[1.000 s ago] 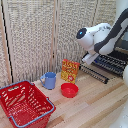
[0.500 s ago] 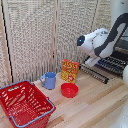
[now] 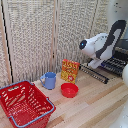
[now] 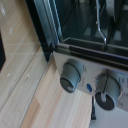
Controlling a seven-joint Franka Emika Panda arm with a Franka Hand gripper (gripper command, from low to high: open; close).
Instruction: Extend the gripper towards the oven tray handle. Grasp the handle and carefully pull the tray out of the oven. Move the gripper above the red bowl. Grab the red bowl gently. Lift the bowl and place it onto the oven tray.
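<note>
The oven (image 3: 122,54) stands at the exterior view's right edge with its door (image 3: 94,73) dropped down. A dark wire rack, the oven tray (image 3: 116,65), shows at its open front. My gripper (image 3: 95,64) hangs from the white-and-black arm just above the door and tray; its fingers are too small to read. The red bowl (image 3: 69,90) sits on the wooden table in front of the cereal box, apart from the gripper. The wrist view shows the oven's knobs (image 4: 70,77) and dark glass (image 4: 85,22), with no fingers in view.
A large red mesh basket (image 3: 24,103) sits at the exterior view's lower left. A blue mug (image 3: 49,80) and an orange cereal box (image 3: 70,70) stand behind the bowl. A slatted screen (image 3: 45,35) closes the back.
The arm's end has sunk a little and moved slightly to the exterior view's right, closer to the oven's open front. The bowl, mug, box and basket have not moved.
</note>
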